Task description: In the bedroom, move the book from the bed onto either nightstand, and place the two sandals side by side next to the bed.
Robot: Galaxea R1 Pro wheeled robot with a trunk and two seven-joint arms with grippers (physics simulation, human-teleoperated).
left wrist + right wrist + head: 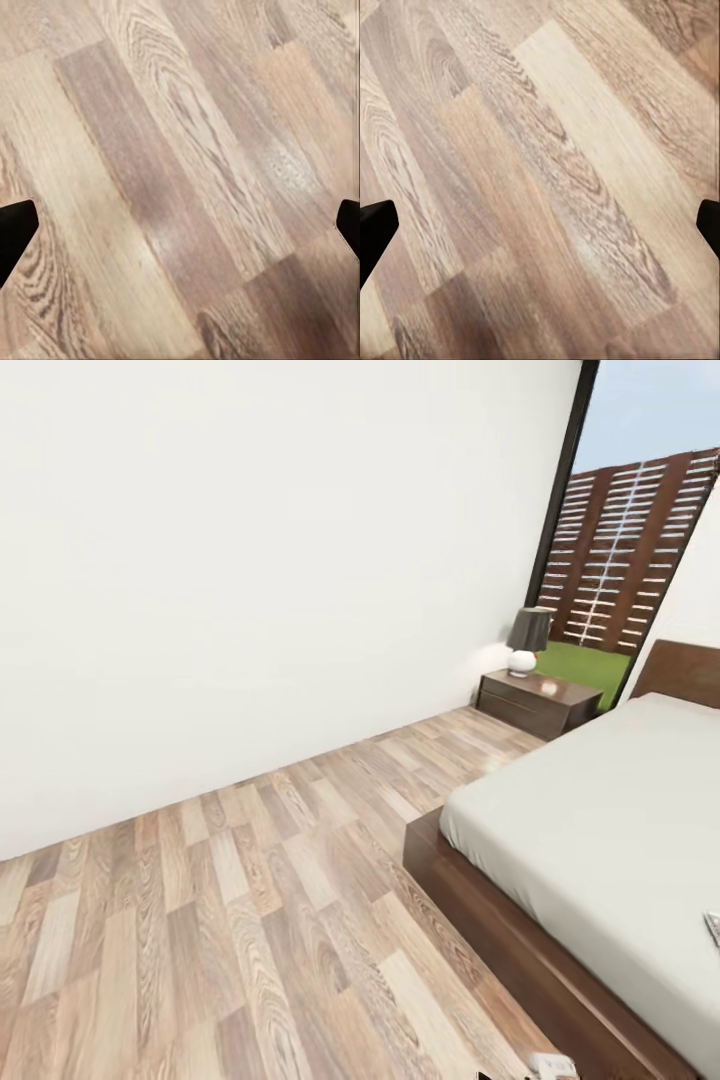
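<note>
The book (713,928) lies on the bed (600,810) at the frame's edge, well apart from the nightstand (538,701), so that step remains undone. Left hand (180,225) and right hand (540,225) hang wide open, empty, over the floor (250,900).

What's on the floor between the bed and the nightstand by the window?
Nothing: in the head view, the stretch from the bed to the nightstand is bare wood-plank floor. A lamp stands on the nightstand itself.
</note>
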